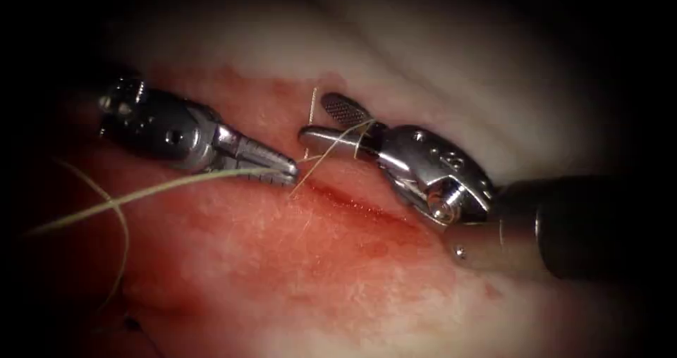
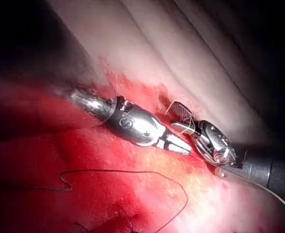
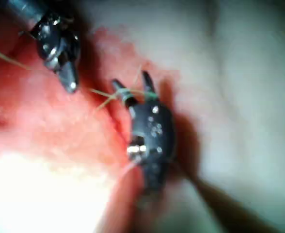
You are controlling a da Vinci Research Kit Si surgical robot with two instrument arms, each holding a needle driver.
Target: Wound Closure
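Pinching the thread (image 1: 176, 183), the left tool (image 1: 271, 166) sits just left of the cut (image 1: 352, 201). Thread wraps the right tool (image 1: 326, 122) (jaws spread, gripping nothing) just above that cut.

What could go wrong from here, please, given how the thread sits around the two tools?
1. The thread is wrapped around the open right tool; it might snag there.
2. The left tool, shut on the thread, holds it taut beside the cut; a hard pull could fray it or tear the tissue.

darkness rings a brightly lit central patch.
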